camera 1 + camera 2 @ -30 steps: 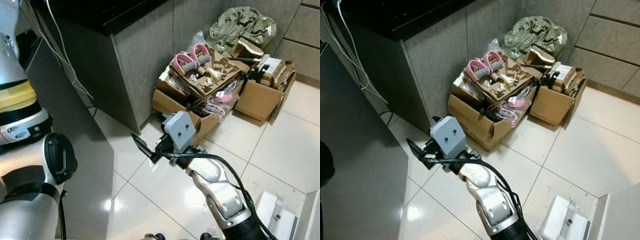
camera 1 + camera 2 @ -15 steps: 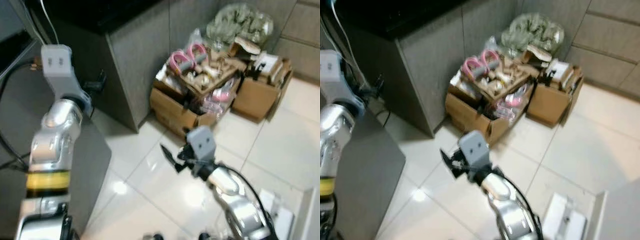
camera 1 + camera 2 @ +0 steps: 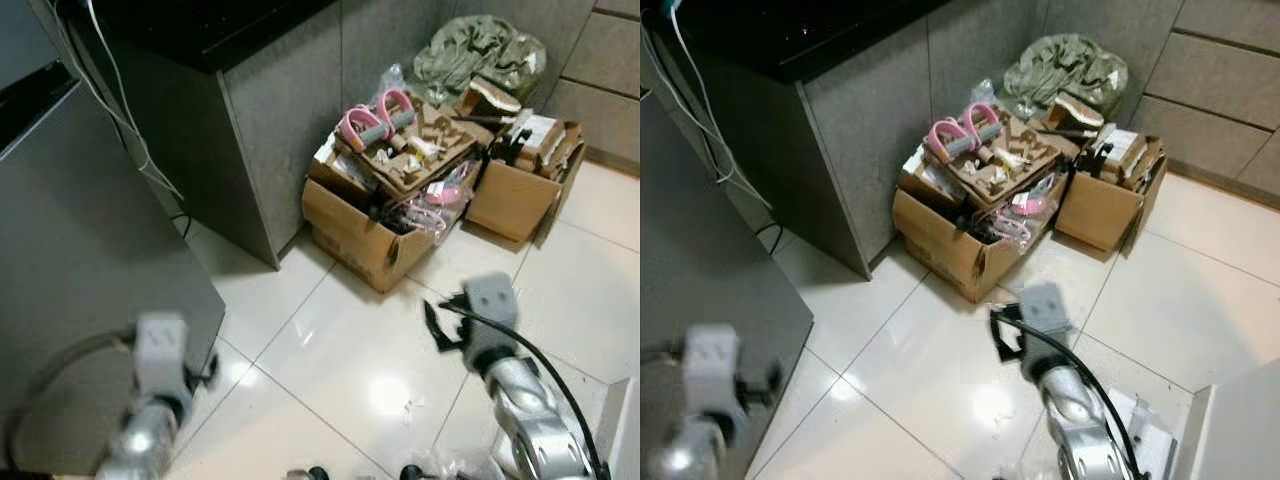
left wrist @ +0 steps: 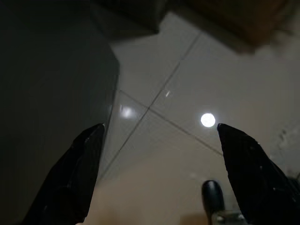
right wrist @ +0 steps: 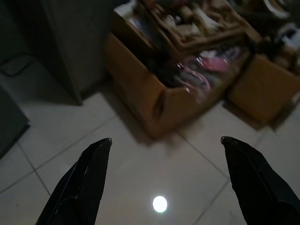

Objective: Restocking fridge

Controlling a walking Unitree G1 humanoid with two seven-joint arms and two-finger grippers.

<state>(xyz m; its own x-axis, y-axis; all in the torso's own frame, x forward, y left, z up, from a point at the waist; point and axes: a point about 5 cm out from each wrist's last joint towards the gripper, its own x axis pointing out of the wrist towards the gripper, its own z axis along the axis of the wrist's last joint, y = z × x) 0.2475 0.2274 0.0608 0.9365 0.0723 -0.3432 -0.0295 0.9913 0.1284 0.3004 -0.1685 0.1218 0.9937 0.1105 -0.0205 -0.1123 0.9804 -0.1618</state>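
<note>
A tall grey fridge front stands on my left, shut. My left gripper hangs low beside its near corner, blurred, over the pale floor tiles. In the left wrist view its black fingers are spread wide with nothing between them, so the left gripper is open. My right gripper is out over the tiles in front of the cardboard boxes. The right gripper is open and empty, facing the nearest box.
A grey cabinet with a dark top stands behind the fridge, with white cables trailing down its side. Two cluttered cardboard boxes and a green bag sit against the wall. A white object lies at lower right.
My left arm has dropped from up near the cabinet to low by the fridge corner. My right gripper has pulled away to the right, from the fridge side toward the boxes.
</note>
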